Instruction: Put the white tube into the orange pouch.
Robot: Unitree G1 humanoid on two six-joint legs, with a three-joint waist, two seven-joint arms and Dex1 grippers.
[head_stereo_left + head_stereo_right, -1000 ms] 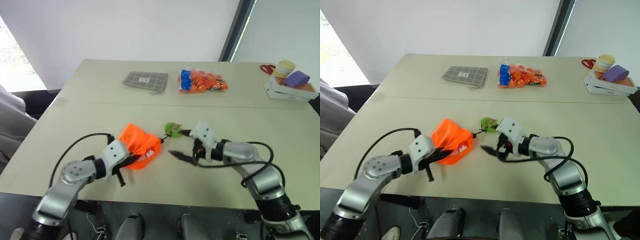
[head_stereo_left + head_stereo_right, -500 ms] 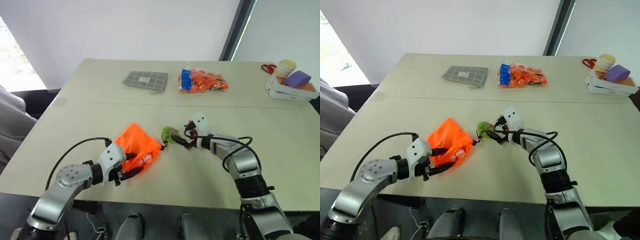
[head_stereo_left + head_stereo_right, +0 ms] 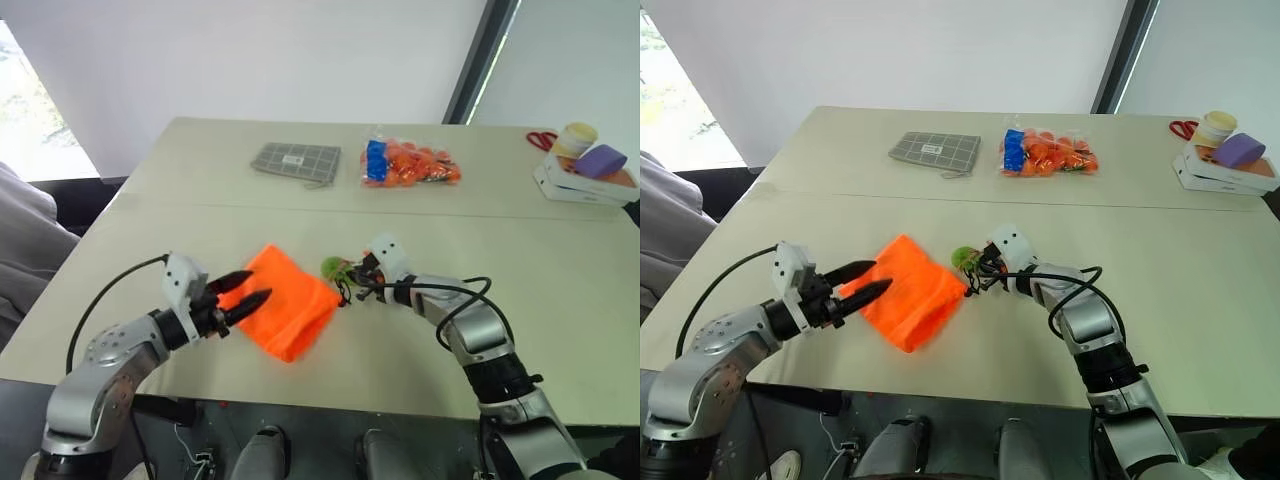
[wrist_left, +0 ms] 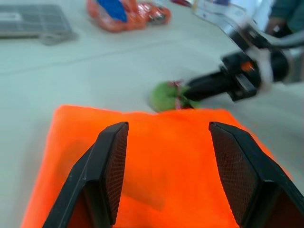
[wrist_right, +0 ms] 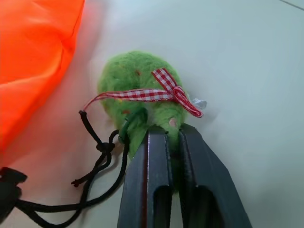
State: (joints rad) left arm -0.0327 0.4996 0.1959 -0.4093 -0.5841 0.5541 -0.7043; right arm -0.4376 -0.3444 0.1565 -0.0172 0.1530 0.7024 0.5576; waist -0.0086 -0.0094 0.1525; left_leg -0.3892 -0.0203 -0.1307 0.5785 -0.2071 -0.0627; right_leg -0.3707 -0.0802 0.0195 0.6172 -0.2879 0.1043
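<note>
The tube looks already inside the pouch [image 3: 289,314]; right gripper [image 5: 164,135] pinches its green tag [image 5: 140,90], left gripper [image 4: 164,142] open.

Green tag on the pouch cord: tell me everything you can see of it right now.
The green tag is a round, fuzzy, felt-like disc with a red-and-white checked ribbon bow tied across it. It lies flat on the table, just beside the orange pouch, joined to it by a knotted black cord. The right gripper is shut on the tag's near edge.
</note>
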